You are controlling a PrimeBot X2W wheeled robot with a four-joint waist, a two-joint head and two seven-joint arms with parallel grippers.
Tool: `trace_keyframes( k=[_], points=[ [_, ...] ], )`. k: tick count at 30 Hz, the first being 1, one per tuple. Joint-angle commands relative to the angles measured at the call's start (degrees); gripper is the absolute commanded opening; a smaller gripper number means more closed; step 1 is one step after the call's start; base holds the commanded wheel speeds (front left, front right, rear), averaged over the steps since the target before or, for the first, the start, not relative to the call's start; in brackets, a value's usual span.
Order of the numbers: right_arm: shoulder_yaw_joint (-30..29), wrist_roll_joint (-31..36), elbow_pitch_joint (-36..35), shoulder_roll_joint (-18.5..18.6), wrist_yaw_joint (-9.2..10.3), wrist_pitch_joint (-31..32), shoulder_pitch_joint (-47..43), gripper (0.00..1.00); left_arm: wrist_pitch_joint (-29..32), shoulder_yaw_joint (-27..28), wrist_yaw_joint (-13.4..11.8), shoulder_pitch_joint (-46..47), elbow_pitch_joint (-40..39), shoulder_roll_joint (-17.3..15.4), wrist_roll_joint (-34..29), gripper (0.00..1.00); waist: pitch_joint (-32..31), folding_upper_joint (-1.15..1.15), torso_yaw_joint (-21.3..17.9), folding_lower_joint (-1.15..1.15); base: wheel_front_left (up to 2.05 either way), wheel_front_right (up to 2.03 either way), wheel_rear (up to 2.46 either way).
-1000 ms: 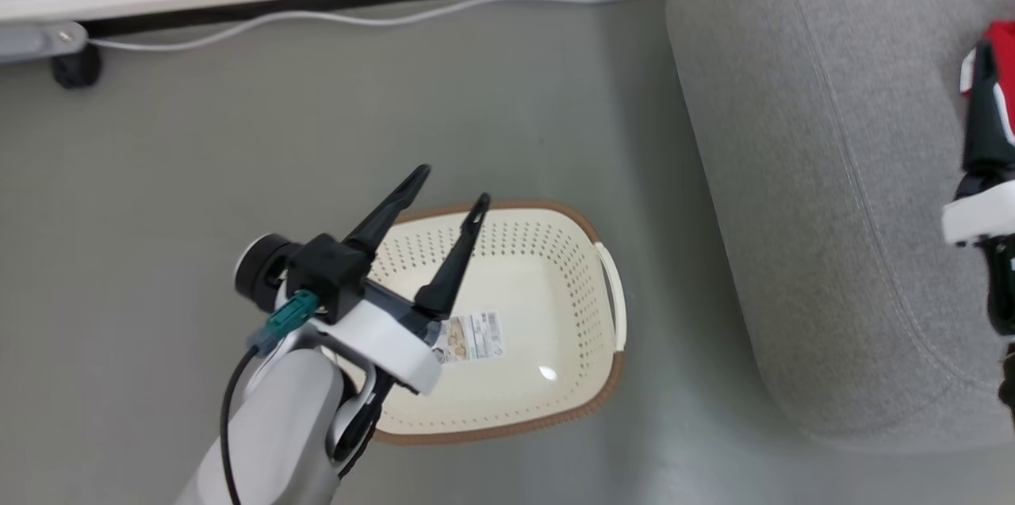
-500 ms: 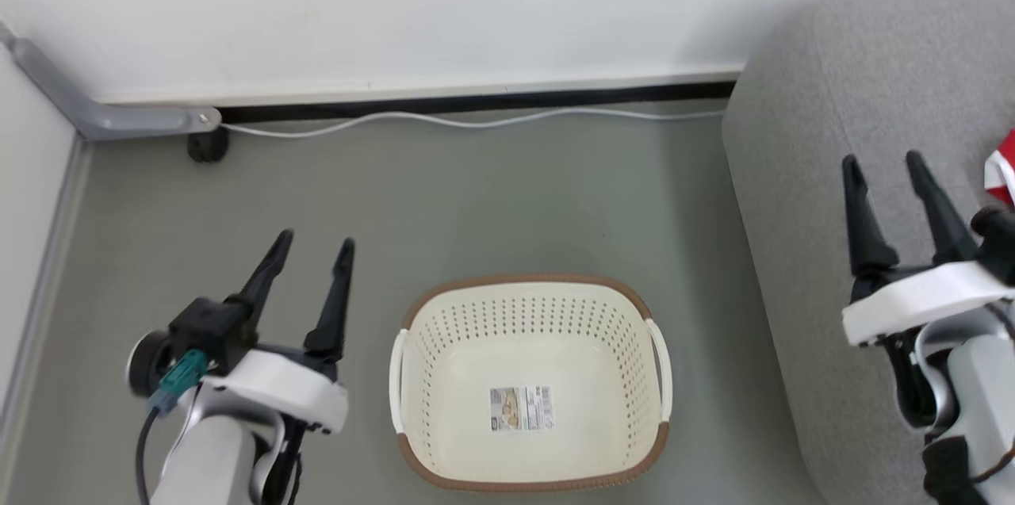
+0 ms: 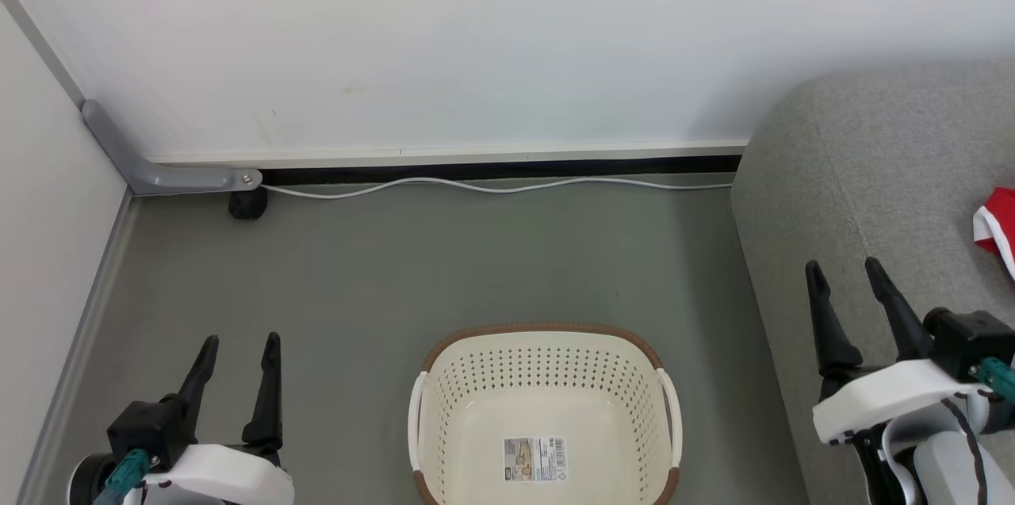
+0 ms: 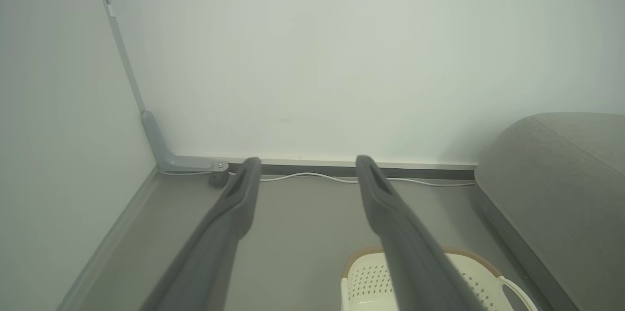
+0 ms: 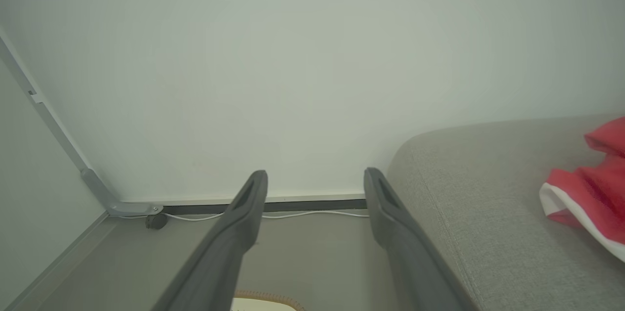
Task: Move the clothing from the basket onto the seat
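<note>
Laundry basket (image 3: 543,328): mouth up, handle-to-handle axis across view. Left gripper (image 3: 241,340): earlier above it, now beside; fingers apart. Right gripper (image 3: 842,264): over sofa (image 3: 872,172), fingers apart.

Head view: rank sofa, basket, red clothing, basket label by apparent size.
1. sofa, cropped by the frame.
2. basket, also cropped.
3. red clothing and label look alike. The clothing is cut by the edge, so unranked.

A label sticker (image 3: 535,459) lies on the bottom of the basket (image 3: 547,346). It bears a small picture and a barcode, but its print is too small to read.
</note>
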State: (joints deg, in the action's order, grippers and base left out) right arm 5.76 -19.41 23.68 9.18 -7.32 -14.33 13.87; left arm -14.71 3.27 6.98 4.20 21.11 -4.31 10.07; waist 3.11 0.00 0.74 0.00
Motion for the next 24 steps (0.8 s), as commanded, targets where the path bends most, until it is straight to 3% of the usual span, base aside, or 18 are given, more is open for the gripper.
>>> trace_keyframes(
  k=[1, 24],
  points=[
    [0.95, 0.86, -1.53, 0.29, -0.17, -0.67, -0.21, 1.0, -0.29, 2.36, -0.44, 0.97, -1.74, -0.75, -0.35, 1.0, -0.24, 0.0, 0.0, 0.0, 0.0, 0.0, 0.0],
    [0.89, 2.72, -1.25, -1.13, -0.17, -0.67, -4.05, 1.0, -0.29, 5.0, 0.02, -2.67, -4.25, 1.4, -1.56, 1.0, -2.21, 0.0, -1.16, 0.0, 0.0, 0.0, 0.0]
  ],
)
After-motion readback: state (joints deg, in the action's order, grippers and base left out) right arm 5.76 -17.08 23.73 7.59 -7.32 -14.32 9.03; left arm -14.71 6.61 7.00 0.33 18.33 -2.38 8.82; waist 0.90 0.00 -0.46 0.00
